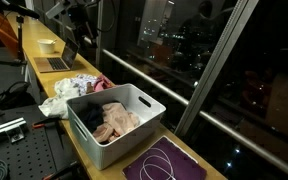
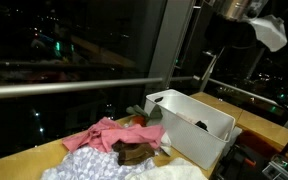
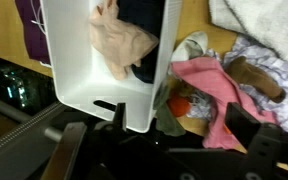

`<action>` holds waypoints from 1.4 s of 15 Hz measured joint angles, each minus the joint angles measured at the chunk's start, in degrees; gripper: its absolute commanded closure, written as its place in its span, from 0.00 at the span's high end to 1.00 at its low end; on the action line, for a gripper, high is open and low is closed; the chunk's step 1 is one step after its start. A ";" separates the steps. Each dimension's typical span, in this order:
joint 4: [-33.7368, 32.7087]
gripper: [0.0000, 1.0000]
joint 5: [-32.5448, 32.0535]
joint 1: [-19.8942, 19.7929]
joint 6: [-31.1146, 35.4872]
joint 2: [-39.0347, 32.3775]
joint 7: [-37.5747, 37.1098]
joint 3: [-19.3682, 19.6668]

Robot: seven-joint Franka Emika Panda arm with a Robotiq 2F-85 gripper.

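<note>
Closest to us in the wrist view are the gripper's [image 3: 159, 150] two dark fingers [image 3: 69, 152]. They stand wide apart and hold nothing. The gripper hangs over the short end of a white bin [image 3: 69, 70]. Inside the bin lies a crumpled peach-coloured cloth [image 3: 119, 45], touching a dark cloth [image 3: 144, 15] next to it. In an exterior view the bin [image 1: 129, 143] sits on a long wooden table [image 1: 44, 72], with a flat purple thing [image 1: 169, 160] just in front of it. Right beside the bin is a pile of clothes: a pink cloth [image 3: 209, 80], a brown thing [image 3: 249, 75] lying beside it, and something small and orange-red [image 3: 179, 105] against the bin's wall. I cannot tell what the brown thing is.
</note>
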State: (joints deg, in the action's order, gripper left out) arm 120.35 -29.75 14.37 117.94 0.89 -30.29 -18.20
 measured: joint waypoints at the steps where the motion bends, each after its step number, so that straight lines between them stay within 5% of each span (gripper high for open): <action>1: -0.85 1.00 0.00 1.27 0.69 -1.61 -0.94 -0.79; 7: -8.91 1.00 -0.72 8.44 4.40 -15.96 -3.59 -1.59; 12: -16.77 1.00 -0.73 13.63 6.01 -28.42 -3.43 1.41; 21: -23.19 1.00 1.58 17.91 8.65 -42.17 -1.91 6.16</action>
State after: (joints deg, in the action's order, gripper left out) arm 97.16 -28.17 32.27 126.60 -41.27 -32.21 -12.04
